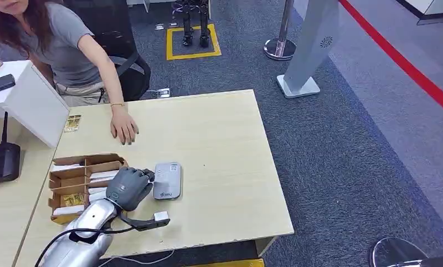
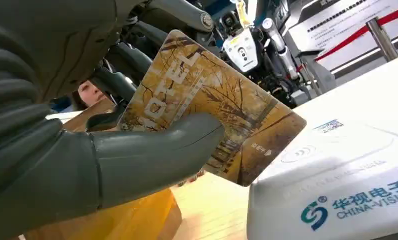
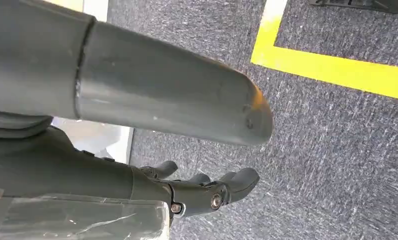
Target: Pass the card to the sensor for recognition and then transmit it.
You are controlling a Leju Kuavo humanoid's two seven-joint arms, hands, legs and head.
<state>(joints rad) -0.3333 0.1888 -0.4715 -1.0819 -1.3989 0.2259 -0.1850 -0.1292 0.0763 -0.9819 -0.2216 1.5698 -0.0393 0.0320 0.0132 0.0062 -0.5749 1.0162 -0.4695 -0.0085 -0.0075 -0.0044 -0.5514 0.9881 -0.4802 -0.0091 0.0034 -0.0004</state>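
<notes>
My left hand [image 1: 129,188] sits at the left edge of the grey card reader [image 1: 167,180] on the wooden table [image 1: 219,144]. In the left wrist view that hand [image 2: 87,150] pinches a golden hotel card [image 2: 207,110] between thumb and fingers, its free corner hanging just above the reader's white top [image 2: 337,170]; contact cannot be judged. My right hand [image 3: 137,100] hangs beside my body over the grey carpet, fingers apart and holding nothing.
A cardboard box [image 1: 77,186] with more cards in compartments stands left of my hand. A person sits behind the table, one hand [image 1: 123,128] flat on the top. A black device [image 1: 2,161] and a white panel [image 1: 35,105] stand at far left.
</notes>
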